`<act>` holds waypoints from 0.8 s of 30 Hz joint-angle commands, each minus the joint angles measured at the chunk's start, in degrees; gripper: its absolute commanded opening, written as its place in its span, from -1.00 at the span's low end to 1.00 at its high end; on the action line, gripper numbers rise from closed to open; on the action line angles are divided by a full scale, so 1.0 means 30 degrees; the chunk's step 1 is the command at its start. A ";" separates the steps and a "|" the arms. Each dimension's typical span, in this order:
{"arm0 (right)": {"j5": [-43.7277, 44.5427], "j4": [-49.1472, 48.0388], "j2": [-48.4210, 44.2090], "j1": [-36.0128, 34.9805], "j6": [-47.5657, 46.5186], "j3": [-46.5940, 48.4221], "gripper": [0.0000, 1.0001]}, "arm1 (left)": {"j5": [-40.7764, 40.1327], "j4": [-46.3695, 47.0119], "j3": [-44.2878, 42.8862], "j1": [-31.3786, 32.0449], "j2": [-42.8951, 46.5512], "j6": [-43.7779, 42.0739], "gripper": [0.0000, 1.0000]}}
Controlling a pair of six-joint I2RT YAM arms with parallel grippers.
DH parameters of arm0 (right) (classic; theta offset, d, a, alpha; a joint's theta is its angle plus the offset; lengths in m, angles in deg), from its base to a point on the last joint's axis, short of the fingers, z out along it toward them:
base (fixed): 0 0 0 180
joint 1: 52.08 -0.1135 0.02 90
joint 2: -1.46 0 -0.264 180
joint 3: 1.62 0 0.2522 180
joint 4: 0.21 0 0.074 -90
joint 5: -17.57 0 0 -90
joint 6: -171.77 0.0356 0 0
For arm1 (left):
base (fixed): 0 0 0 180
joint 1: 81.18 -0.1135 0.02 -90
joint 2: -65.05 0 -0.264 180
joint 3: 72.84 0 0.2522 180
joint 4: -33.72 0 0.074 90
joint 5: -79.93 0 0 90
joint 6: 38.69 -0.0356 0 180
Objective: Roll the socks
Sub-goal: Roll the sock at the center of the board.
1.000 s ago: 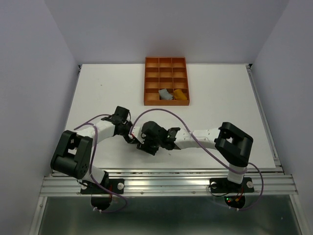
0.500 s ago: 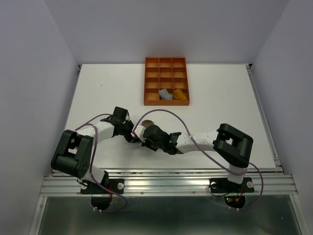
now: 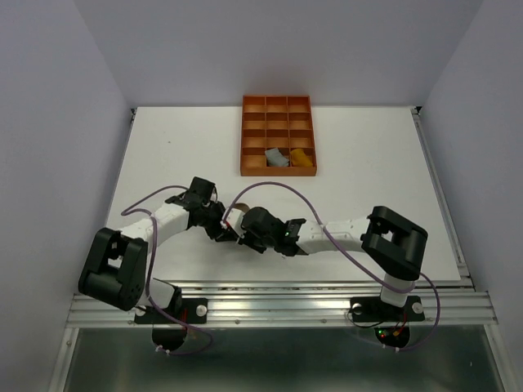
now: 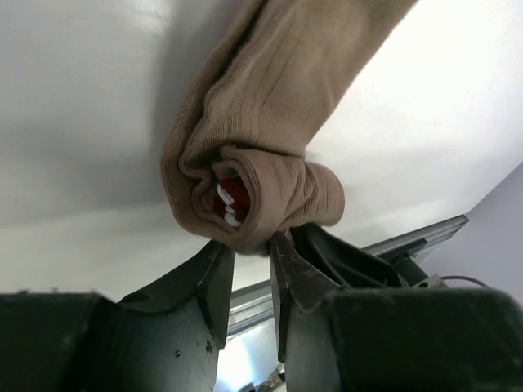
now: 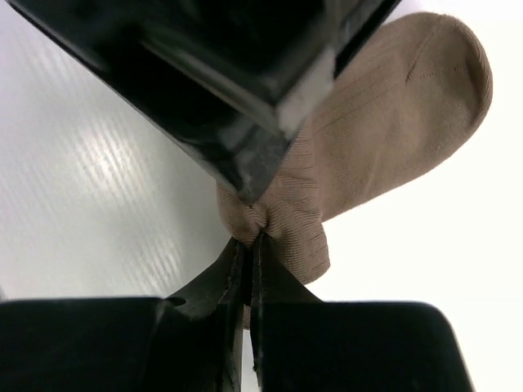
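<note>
Wrist views: we see our left gripper [image 4: 248,245] opening at the half-rolled taupe sock [image 4: 270,122], right gripper [image 5: 249,243] clamped on its fold; uneven pulling could unroll it.

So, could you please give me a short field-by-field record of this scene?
taupe sock: partly rolled, toe end unrolled, held by the right arm
left end effector: opening at the rolled end
right end effector: shut on a pinch of the same sock
orange tray: far side of the table; grey sock and yellow sock in adjacent near-row compartments
</note>
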 commanded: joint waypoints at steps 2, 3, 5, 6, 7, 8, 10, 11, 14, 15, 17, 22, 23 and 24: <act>-0.2098 0.3064 -0.0678 0.0285 0.0484 0.0015 -0.99 | -0.2133 -0.3540 -0.1511 0.0150 0.1809 -0.1454 -0.16; -0.2100 0.3093 -0.0591 0.0285 0.0513 0.0013 -0.99 | -0.2222 -0.3687 -0.1572 0.0121 0.1985 -0.1630 -0.09; -0.2303 0.3531 -0.0181 0.0285 0.0339 0.0129 -0.99 | -0.2805 -0.4359 -0.1719 0.0034 0.2016 -0.1865 -0.02; -0.2363 0.3707 -0.0035 0.0285 0.0308 0.0275 -0.99 | -0.3127 -0.4594 -0.1777 0.0033 0.2045 -0.1895 -0.02; -0.2711 0.3709 0.0054 0.0285 0.0308 0.0247 -0.99 | -0.3740 -0.4887 -0.1778 -0.0025 0.2045 -0.1721 -0.03; -0.3121 0.3709 0.0054 0.0285 0.0076 0.0218 -0.99 | -0.3862 -0.4861 -0.1778 -0.0084 0.2045 -0.1632 -0.05; -0.3767 0.3679 -0.0004 0.0285 -0.0131 0.0188 -0.99 | -0.3922 -0.3927 -0.1749 -0.0113 0.1899 -0.1428 -0.11; -0.3944 0.3709 -0.0033 0.0285 -0.0247 0.0189 -0.99 | -0.3864 -0.3488 -0.1836 -0.0113 0.1754 -0.1310 -0.15; -0.4677 0.3826 -0.0209 0.0285 -0.0745 0.0130 -0.99 | -0.3687 -0.1963 -0.2479 -0.0143 0.0817 -0.1192 -0.22; -0.4736 0.3971 -0.0296 0.0285 -0.0834 0.0130 -0.99 | -0.3629 -0.1351 -0.2684 -0.0114 0.0176 -0.1279 -0.28; -0.5057 0.4031 -0.0414 0.0285 -0.1184 0.0130 -0.99 | -0.3571 -0.0995 -0.3472 -0.0113 -0.0501 -0.1309 -0.37; -0.5088 0.4469 -0.0414 0.0109 -0.1974 0.0393 -0.99 | -0.3013 -0.0290 -0.4471 -0.0084 -0.2259 -0.1922 -0.48; -0.5059 0.4471 -0.0414 0.0109 -0.2180 0.0365 -0.99 | -0.3159 -0.0319 -0.4531 -0.0084 -0.2494 -0.1982 -0.48; -0.5030 0.4500 -0.0472 0.0109 -0.2414 0.0364 -0.99 | -0.3595 -0.0406 -0.4561 -0.0084 -0.2960 -0.1983 -0.49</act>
